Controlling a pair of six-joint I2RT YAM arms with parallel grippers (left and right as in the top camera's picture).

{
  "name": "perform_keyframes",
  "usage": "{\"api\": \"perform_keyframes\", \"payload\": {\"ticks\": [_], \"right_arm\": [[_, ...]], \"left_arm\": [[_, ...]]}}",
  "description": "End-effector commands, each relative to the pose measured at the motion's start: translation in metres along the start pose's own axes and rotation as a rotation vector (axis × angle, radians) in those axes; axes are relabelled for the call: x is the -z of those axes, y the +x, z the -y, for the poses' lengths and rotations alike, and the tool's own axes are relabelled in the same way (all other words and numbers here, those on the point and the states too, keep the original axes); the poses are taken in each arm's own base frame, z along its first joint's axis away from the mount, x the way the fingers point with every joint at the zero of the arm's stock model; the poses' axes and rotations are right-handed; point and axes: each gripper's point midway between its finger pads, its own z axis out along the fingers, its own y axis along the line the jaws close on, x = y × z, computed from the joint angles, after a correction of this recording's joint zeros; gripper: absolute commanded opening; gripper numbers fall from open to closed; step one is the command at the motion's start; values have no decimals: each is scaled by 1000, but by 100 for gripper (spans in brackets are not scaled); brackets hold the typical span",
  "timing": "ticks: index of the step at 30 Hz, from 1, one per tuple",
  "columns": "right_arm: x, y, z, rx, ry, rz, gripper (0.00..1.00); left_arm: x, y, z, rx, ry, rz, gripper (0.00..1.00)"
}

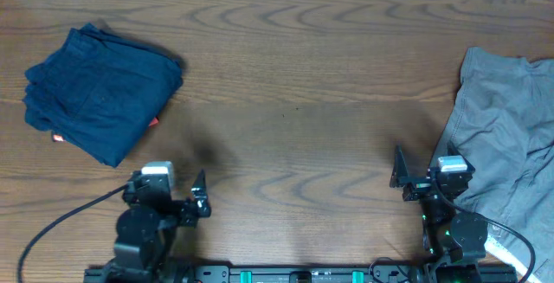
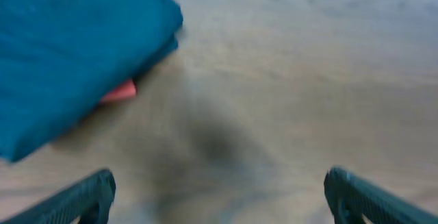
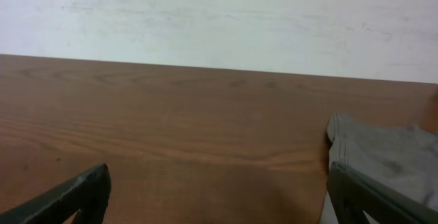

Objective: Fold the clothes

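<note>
Folded dark navy shorts (image 1: 99,88) lie at the table's far left, with a small red label (image 1: 154,122) at their near edge. They also show blurred in the left wrist view (image 2: 68,53). A grey garment (image 1: 506,136) lies unfolded at the right edge, and it also shows in the right wrist view (image 3: 387,159). My left gripper (image 1: 186,201) is open and empty, near and right of the navy shorts. My right gripper (image 1: 415,179) is open and empty, just left of the grey garment.
The brown wooden table (image 1: 294,101) spans the view, with a white wall (image 3: 219,18) behind its far edge. Cables run from the wrist cameras on both grippers.
</note>
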Motion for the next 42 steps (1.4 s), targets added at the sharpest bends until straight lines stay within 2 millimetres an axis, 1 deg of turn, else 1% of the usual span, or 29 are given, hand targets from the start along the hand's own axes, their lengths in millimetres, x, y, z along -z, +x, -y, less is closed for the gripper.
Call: {"api": "perform_keyframes", "payload": {"ticks": [1, 6, 12, 19, 42], "right_arm": [[0, 1, 5, 16, 17, 0, 99], [0, 1, 5, 16, 17, 0, 99], [0, 1, 5, 16, 17, 0, 99], [0, 1, 5, 16, 17, 0, 99], [0, 1, 5, 16, 17, 0, 99]], "left_arm": [[-16, 3, -8, -5, -32, 93, 98], [-37, -2, -17, 19, -72, 243, 98], [-49, -4, -26, 39, -105, 350, 98], [-48, -5, -37, 29, -153, 353, 98], [-48, -4, -36, 29, -148, 350, 98]]}}
